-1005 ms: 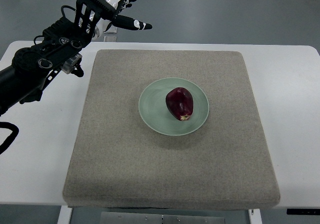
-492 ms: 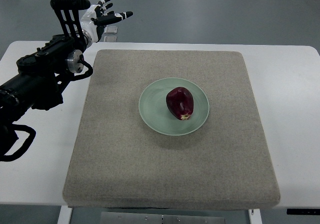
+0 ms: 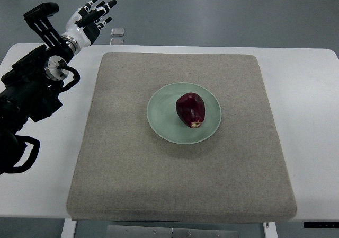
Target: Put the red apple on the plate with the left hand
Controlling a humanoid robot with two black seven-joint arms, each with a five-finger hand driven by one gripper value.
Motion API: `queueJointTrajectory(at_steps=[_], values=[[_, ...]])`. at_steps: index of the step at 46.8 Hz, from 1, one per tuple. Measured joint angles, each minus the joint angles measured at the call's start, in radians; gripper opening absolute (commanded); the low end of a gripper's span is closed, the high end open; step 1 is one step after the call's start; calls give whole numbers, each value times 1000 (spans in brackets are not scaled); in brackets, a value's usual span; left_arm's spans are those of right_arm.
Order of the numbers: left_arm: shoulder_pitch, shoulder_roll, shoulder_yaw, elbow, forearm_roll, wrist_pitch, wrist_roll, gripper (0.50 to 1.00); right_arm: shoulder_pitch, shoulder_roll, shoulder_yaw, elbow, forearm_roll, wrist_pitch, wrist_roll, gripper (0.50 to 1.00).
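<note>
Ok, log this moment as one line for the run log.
red apple: on plate | left hand: open, empty, far-left of mat | right: unseen

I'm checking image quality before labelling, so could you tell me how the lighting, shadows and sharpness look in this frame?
Top view: lighting is soft and even, with only faint shadows beside the green plate and grey mat; the red apple shows a small dull highlight, no harsh glare; the left hand looks sharp, without obvious motion blur.
</note>
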Motion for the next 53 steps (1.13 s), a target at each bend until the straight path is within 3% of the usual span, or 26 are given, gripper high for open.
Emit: queueJointTrajectory(at_steps=[53], values=[[3, 1, 0, -10, 14, 41, -4, 994, 6, 0, 1, 13, -6, 12, 8, 964]])
